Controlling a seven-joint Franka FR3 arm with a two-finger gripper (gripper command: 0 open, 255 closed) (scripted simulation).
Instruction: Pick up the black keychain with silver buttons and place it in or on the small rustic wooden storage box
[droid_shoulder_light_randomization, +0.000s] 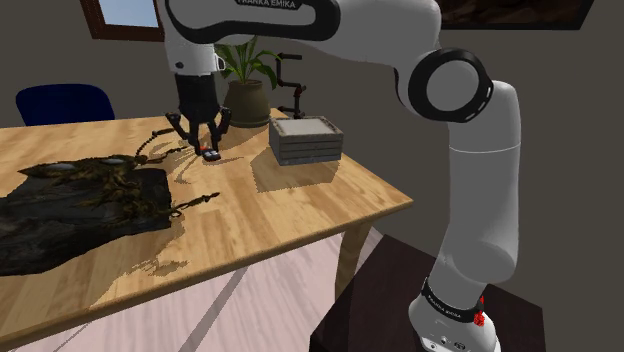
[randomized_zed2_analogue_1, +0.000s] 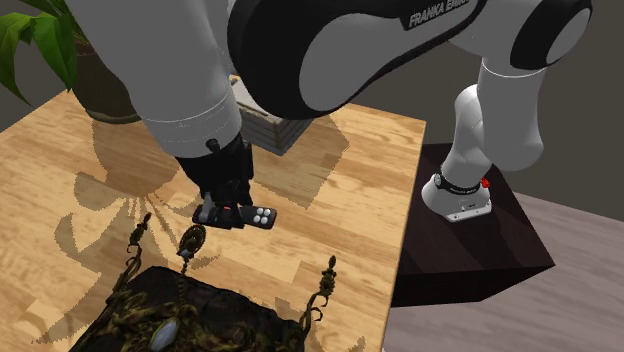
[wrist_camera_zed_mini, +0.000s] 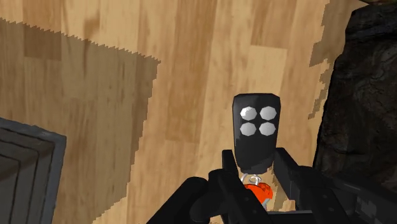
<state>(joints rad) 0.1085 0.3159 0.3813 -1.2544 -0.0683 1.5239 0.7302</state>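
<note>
Shoulder view: your white arm (droid_shoulder_light_randomization: 485, 190) reads "FRANKA EMIKA". The black two-finger tool (droid_shoulder_light_randomization: 206, 146) points down, pinching the black rectangular keychain with silver buttons (droid_shoulder_light_randomization: 210, 154) low at the light wooden bench (droid_shoulder_light_randomization: 320, 195), near the grey slatted storage box (droid_shoulder_light_randomization: 306, 140). Second exterior view: "FRANKA EMI" shows; keychain sticks out sideways. Wrist view: fingers (wrist_camera_zed_mini: 226, 167) clamp keychain's ring end.
</note>
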